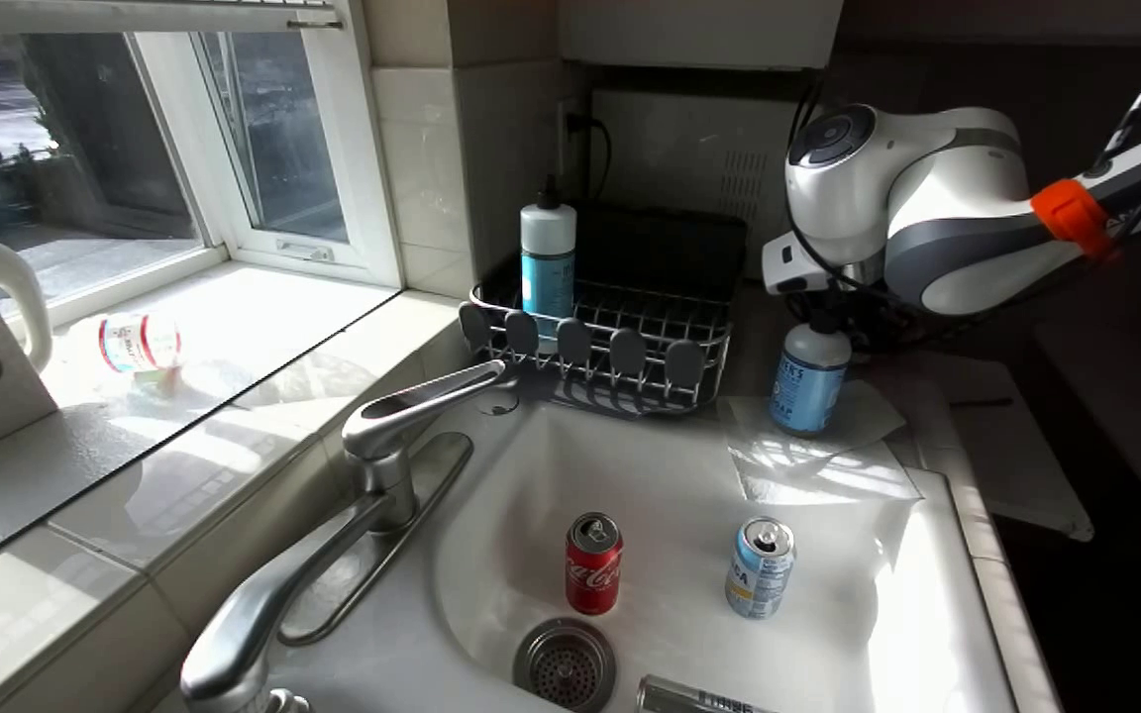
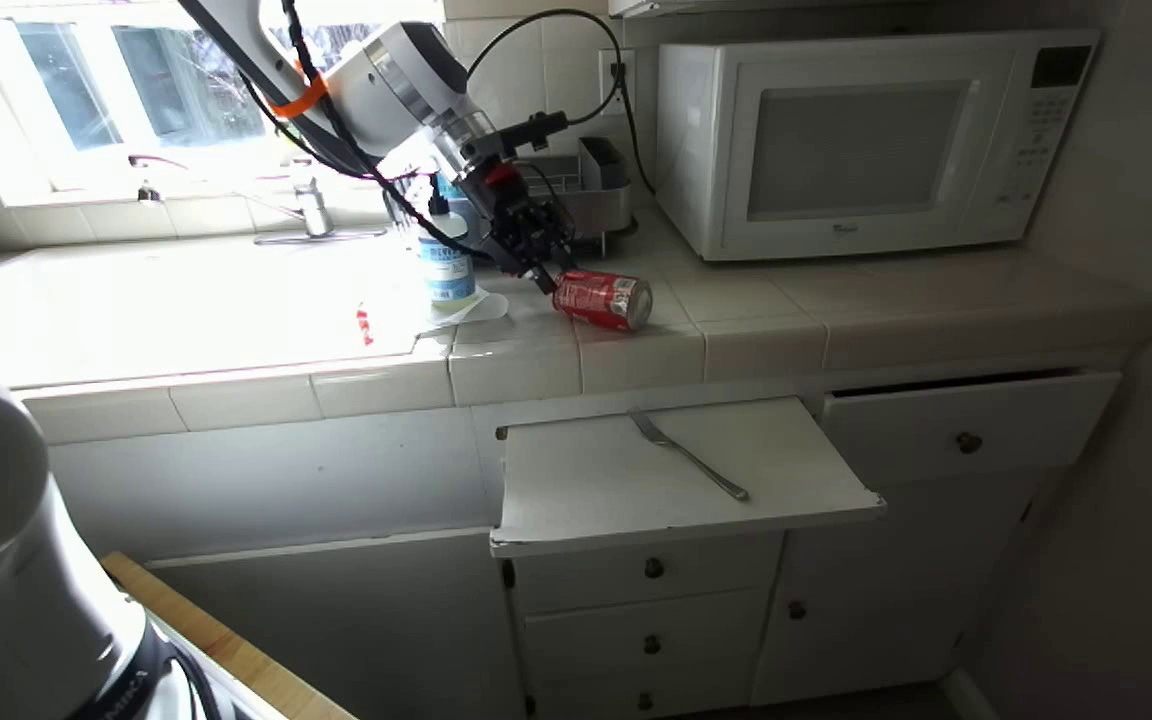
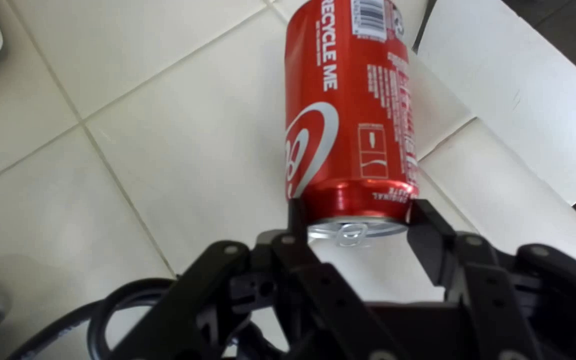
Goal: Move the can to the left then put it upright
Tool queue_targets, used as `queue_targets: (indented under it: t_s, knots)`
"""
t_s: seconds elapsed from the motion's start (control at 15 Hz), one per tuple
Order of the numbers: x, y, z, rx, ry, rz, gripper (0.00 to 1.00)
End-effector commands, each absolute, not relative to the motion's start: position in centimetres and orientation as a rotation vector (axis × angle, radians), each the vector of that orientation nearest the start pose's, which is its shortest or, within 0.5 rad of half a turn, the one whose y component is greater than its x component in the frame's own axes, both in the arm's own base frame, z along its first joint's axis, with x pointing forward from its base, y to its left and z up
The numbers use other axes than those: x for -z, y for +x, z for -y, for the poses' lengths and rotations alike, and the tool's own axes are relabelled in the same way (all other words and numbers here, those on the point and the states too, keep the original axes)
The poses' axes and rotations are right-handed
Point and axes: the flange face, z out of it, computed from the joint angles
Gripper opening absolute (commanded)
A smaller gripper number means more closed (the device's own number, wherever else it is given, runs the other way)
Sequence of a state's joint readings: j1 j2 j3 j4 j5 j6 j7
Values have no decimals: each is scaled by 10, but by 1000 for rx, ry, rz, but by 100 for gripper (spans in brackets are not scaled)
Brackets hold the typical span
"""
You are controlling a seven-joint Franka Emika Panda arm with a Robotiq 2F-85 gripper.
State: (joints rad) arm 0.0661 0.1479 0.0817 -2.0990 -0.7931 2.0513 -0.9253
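And here's my hand (image 3: 359, 212), slanting down, part-closed and closing around the tipped can's top, while the sink (image 1: 645, 465) holds a red can (image 1: 594, 569) and blue can (image 1: 761, 569)!

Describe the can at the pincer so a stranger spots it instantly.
In an exterior view, start at the microwave, then look left along the counter. Near its front edge, at the pincer, is a red can on its side. The other red can stands upright in the sink; this one is tipped, outside it.
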Motion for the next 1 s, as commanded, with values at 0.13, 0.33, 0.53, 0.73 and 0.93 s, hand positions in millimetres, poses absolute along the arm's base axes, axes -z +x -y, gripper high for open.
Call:
queue_targets:
  t_s: [0.13, 0.33, 0.53, 0.73, 0.93]
  knots:
    - [-364, 558, -41, 515, 1836, -1747, 16]
    - [-379, 559, -41, 483, 1842, -1734, 0]
    - [-387, 561, -39, 466, 1835, -1720, 0]
    - [-389, 562, -38, 464, 1836, -1712, 28]
    - [-381, 561, -37, 494, 1843, -1710, 49]
